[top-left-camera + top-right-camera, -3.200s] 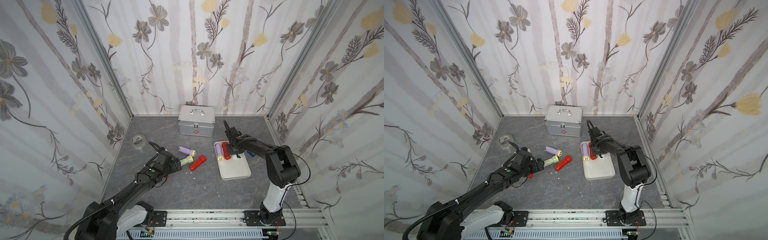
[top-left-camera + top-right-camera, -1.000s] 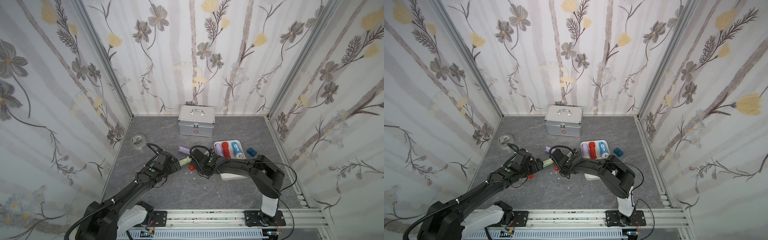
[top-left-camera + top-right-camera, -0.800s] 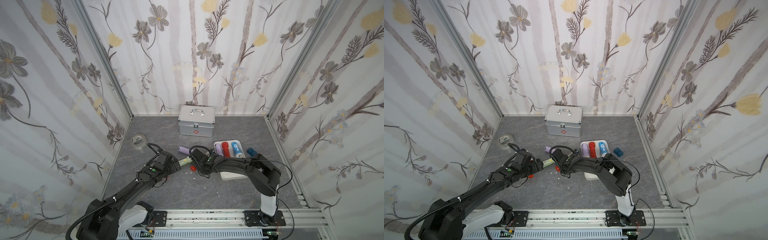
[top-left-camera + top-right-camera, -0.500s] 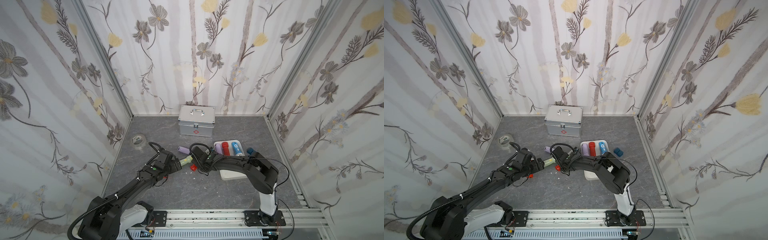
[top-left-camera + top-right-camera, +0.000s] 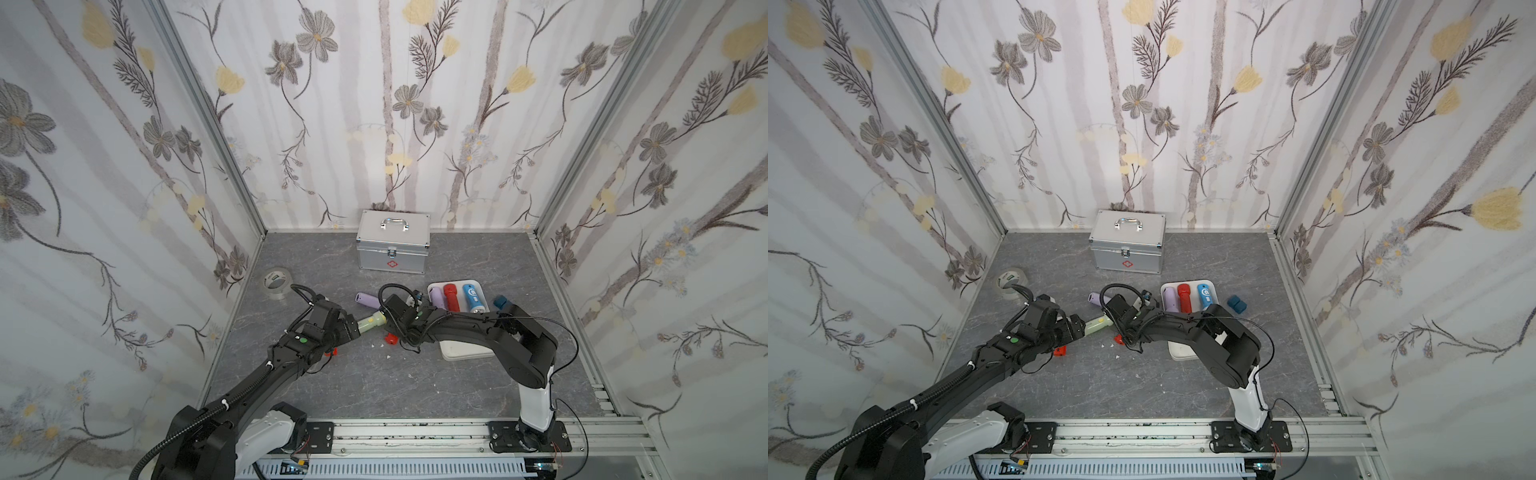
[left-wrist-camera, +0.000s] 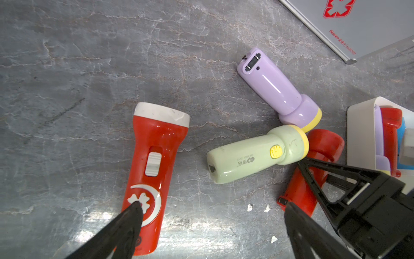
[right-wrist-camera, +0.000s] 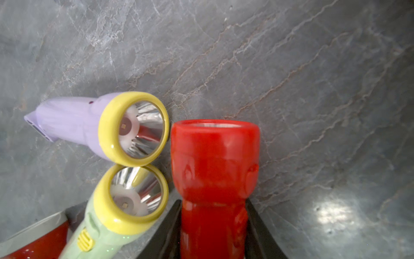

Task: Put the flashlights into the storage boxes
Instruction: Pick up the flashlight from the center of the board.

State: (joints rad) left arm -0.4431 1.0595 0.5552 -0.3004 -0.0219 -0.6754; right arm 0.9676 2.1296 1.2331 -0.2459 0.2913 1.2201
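The fingers of the right gripper clasp a red flashlight lying on the bench just beside the white tray, while those of the left gripper hang spread wide, farther from that tray.

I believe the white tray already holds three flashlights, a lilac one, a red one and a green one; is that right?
Not quite: the third flashlight in the white tray is blue, not green. Both top views show the blue flashlight beside the red flashlight and the lilac flashlight there; the pale green flashlight lies on the table.
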